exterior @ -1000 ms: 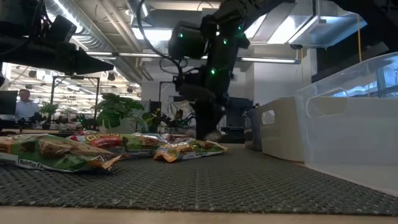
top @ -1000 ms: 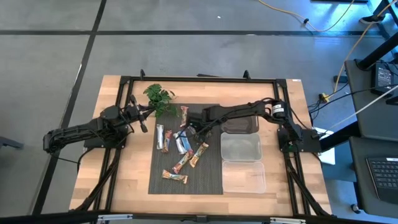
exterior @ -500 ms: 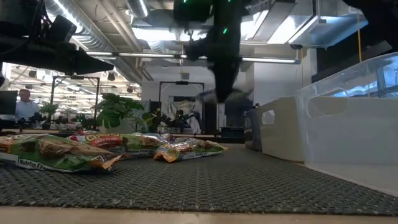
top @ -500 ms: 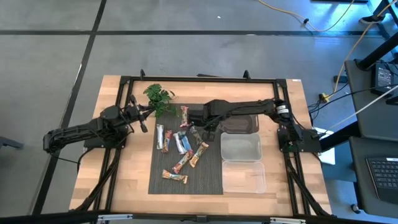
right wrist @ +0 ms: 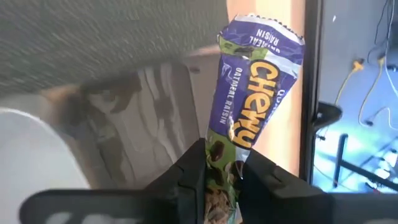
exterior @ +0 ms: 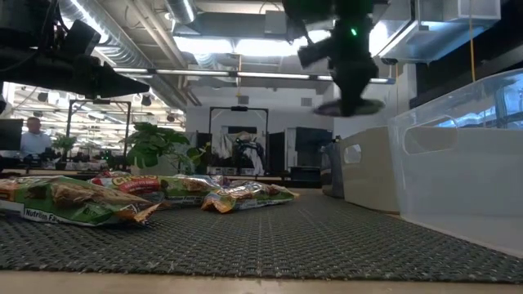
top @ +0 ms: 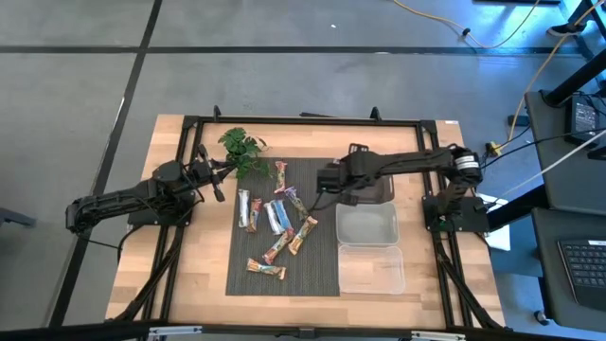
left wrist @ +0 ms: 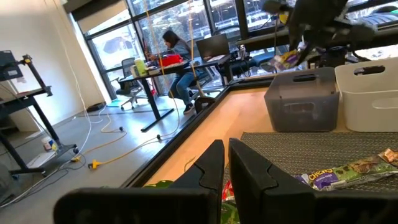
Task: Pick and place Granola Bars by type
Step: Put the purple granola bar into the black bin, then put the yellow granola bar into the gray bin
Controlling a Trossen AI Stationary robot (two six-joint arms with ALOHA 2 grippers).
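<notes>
My right gripper (top: 329, 184) hangs above the mat's right edge, next to the dark bin (top: 367, 189), shut on a purple Chewy granola bar (right wrist: 252, 93). The same bar shows in the low view (exterior: 350, 106) under the gripper (exterior: 347, 82), well above the mat. Several other granola bars (top: 276, 220) lie flat on the dark mat (top: 284, 284), orange-tan and blue-white ones among them. My left gripper (left wrist: 227, 168) waits shut at the table's left, by the green plant sprig (top: 241, 147), level and touching nothing. My right gripper pinches one end of the purple bar (right wrist: 219, 163) between its two fingers (right wrist: 189, 177). The fingers slant down from the table's right side. The rest of the bar sticks out past the fingertips, lifted clear of mat and bins.
Right of the mat stand three bins in a row: the dark one farthest, a clear one (top: 367, 225) in the middle, another clear one (top: 371, 270) nearest. A black frame (top: 303, 121) runs round the table. People sit at desks in the room beyond.
My right gripper has risen from the mat's middle and travelled toward the table's right edge and the dark bin, tipping and rolling as it went. The purple bar has come up with it, lifted clear of the mat. The other bars have stayed put.
</notes>
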